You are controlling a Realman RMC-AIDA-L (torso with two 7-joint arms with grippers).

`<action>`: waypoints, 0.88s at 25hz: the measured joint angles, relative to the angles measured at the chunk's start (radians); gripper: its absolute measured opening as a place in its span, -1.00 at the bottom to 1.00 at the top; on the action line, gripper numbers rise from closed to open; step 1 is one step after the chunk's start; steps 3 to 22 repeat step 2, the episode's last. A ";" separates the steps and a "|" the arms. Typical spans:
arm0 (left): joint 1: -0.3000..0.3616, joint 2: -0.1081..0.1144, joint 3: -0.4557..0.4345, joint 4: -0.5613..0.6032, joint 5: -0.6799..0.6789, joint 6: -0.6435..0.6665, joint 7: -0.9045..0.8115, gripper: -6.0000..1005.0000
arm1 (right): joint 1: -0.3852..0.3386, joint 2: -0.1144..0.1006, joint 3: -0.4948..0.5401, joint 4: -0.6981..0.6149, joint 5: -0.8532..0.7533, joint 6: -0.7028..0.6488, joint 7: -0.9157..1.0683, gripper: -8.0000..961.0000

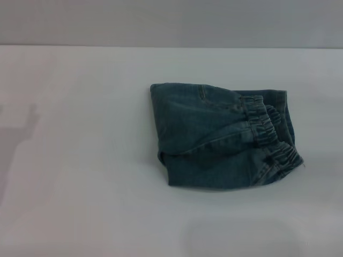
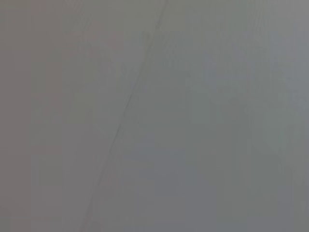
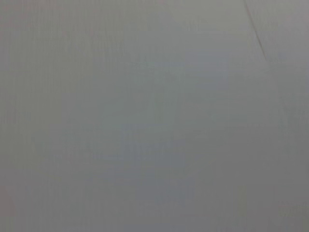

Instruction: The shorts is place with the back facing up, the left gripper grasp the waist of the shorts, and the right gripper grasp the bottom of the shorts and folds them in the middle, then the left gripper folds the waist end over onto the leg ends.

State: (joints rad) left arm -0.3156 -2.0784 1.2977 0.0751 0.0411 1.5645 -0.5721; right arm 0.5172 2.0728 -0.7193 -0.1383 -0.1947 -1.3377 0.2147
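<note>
The shorts [image 1: 214, 134], faded blue denim, lie folded into a compact bundle on the white table [image 1: 80, 160], a little right of centre in the head view. The waist [image 1: 268, 131], a gathered elastic band, lies on top at the bundle's right side, over the leg ends [image 1: 281, 99], of which a strip of hem shows at the upper right. Neither gripper appears in the head view. Both wrist views show only plain grey surface, with no fingers and no cloth in them.
The table's far edge meets a grey wall [image 1: 171, 21] at the top of the head view. A faint shadow [image 1: 19, 139] falls on the table at the far left. A thin seam line [image 2: 125, 111] crosses the left wrist view.
</note>
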 joint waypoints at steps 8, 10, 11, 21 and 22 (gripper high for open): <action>-0.001 0.000 0.000 0.000 0.000 0.000 -0.005 0.67 | -0.004 0.001 0.000 0.000 0.000 0.000 0.000 0.17; -0.001 0.000 0.000 0.000 0.000 0.000 -0.005 0.67 | -0.004 0.001 0.000 0.000 0.000 0.000 0.000 0.17; -0.001 0.000 0.000 0.000 0.000 0.000 -0.005 0.67 | -0.004 0.001 0.000 0.000 0.000 0.000 0.000 0.17; -0.001 0.000 0.000 0.000 0.000 0.000 -0.005 0.67 | -0.004 0.001 0.000 0.000 0.000 0.000 0.000 0.17; -0.001 0.000 0.000 0.000 0.000 0.000 -0.005 0.67 | -0.004 0.001 0.000 0.000 0.000 0.000 0.000 0.17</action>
